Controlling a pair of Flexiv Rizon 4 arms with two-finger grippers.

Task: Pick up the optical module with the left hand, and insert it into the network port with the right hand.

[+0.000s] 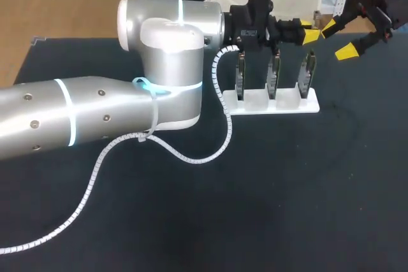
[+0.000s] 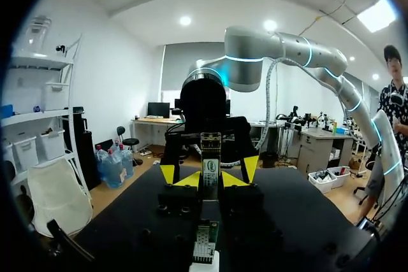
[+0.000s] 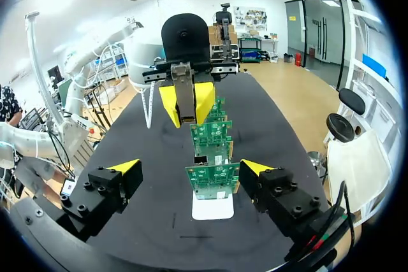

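Handover was due. Left gripper (image 1: 310,35) pinched a slim grey metal module (image 3: 186,97); right gripper (image 1: 340,39), spread just ahead, needed to clamp it.

Left arm (image 1: 95,116) shell smooth satin silver metal; table (image 1: 287,208) top matt black; board stand (image 1: 261,104) smooth white plastic; optical module (image 3: 185,97) casing dull grey metal.

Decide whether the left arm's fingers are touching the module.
Touching: the right wrist view shows the left fingers pressed against both sides of the module.
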